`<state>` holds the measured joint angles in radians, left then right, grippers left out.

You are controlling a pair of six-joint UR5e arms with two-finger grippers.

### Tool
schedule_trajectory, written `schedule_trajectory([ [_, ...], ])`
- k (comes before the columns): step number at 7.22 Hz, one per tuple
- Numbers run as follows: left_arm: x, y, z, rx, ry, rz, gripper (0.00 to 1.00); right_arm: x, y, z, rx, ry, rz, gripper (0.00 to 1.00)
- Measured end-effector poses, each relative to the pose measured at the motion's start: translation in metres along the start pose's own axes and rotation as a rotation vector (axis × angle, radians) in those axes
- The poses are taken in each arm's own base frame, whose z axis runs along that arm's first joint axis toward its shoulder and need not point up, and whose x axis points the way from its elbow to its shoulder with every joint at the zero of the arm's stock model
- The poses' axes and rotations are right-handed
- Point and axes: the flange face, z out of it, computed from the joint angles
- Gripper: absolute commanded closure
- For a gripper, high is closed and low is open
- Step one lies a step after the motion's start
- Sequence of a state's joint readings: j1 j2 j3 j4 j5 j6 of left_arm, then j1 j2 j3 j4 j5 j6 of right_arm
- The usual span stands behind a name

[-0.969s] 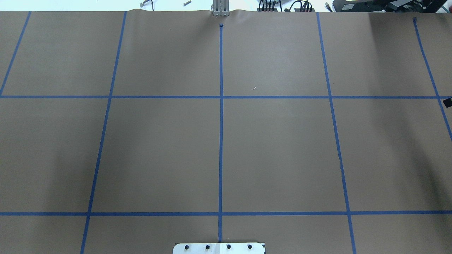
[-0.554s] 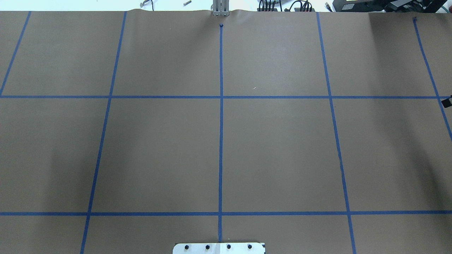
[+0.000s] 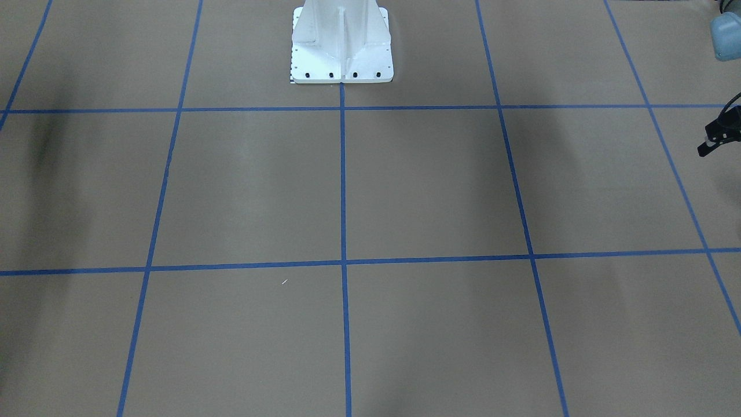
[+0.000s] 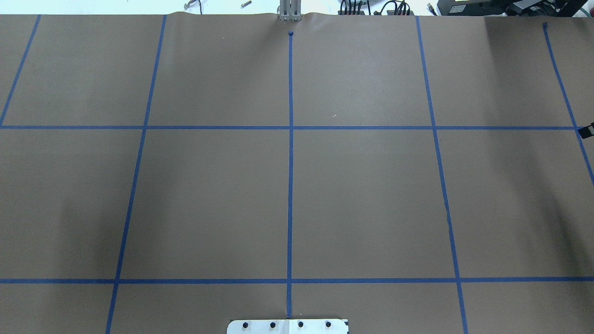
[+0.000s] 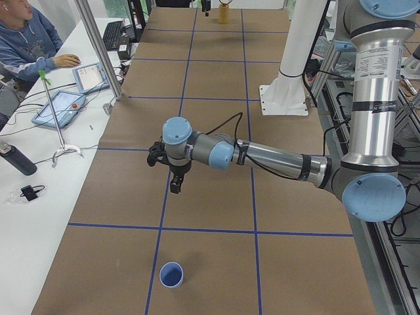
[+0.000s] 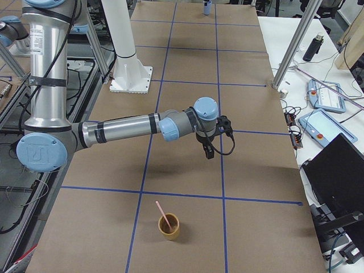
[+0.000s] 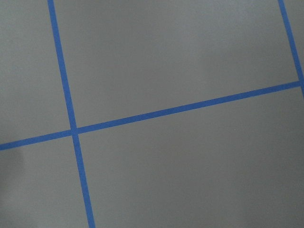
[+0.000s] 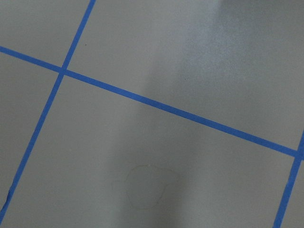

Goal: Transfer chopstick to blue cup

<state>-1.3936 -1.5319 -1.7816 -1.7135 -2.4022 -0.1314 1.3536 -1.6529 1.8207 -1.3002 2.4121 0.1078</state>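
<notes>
While the front-facing view is mostly counter [image 3: 434, 185], the left end effector [image 3: 711, 142] pokes in at the right edge; released or clenched, I cannot tell. Overhead: a sliver of the right end effector [image 4: 587, 132], far right, equally unreadable. Left side view: blue cup [image 5: 172, 274], lower centre. Right side view: chopstick [image 6: 163, 214] leans in a brown cup [image 6: 169, 227], lower centre. Danger: an off-centre pinch slips the stick or topples that cup.

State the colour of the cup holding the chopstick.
The cup is mustard-brown, seen best in the exterior right view.
</notes>
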Motion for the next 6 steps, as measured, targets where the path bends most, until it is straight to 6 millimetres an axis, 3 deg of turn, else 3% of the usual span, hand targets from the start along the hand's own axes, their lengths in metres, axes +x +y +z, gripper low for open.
schedule_trajectory([
  [1,-0.011,0.006,0.007,-0.001,-0.003,0.027,0.02,0.002,0.008,0.002,0.019,-0.004,-0.017,0.0],
  [2,-0.039,0.014,0.016,-0.01,-0.014,0.083,0.02,0.005,0.014,0.005,0.024,-0.006,-0.02,0.0],
  [4,-0.141,0.036,0.027,-0.035,-0.035,0.175,0.02,0.004,0.015,0.009,0.021,-0.023,-0.017,0.0],
  [6,-0.211,0.049,0.021,-0.03,-0.043,0.138,0.02,-0.001,0.012,0.012,0.016,-0.032,0.004,0.0],
])
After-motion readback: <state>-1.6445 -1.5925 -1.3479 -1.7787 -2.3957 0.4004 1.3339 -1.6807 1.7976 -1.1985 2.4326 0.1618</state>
